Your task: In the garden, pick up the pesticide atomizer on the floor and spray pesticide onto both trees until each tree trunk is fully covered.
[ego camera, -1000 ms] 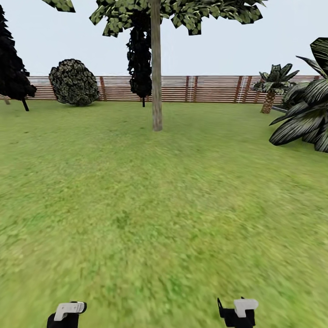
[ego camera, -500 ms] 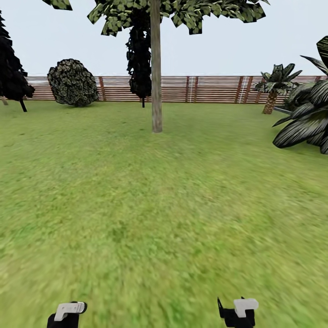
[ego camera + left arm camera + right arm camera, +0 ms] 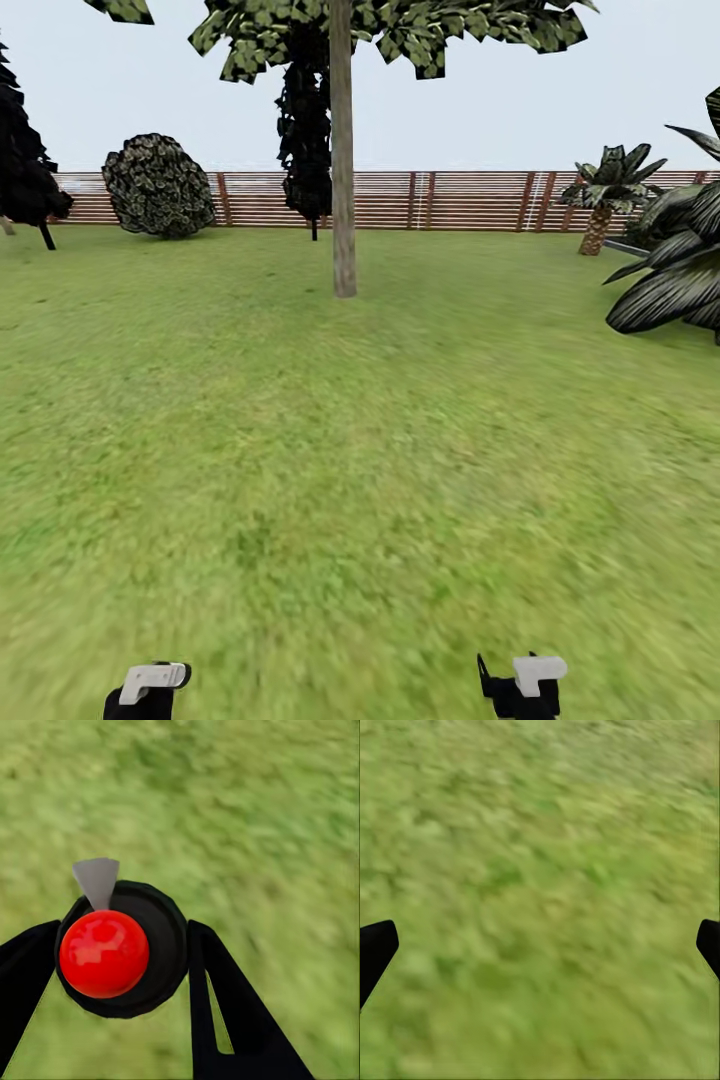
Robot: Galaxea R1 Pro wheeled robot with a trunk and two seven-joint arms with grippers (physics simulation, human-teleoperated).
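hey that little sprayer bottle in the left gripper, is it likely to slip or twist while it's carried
Probably rigid: the atomizer looks like a hard round bottle. Its curved wall between the flat fingers of the left gripper may let it twist. The glossy red top suggests a smooth, possibly slippery finish.

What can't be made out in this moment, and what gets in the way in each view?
- Tree: head view; its crown is cut off by the top edge.
- Pesticide atomizer: left wrist view; seen from above, the red top hides the body. The left end effector fingers flank it.
- Right end effector: right wrist view; only the fingertips show at the edges, wide apart.
- Lawn: blurred everywhere.
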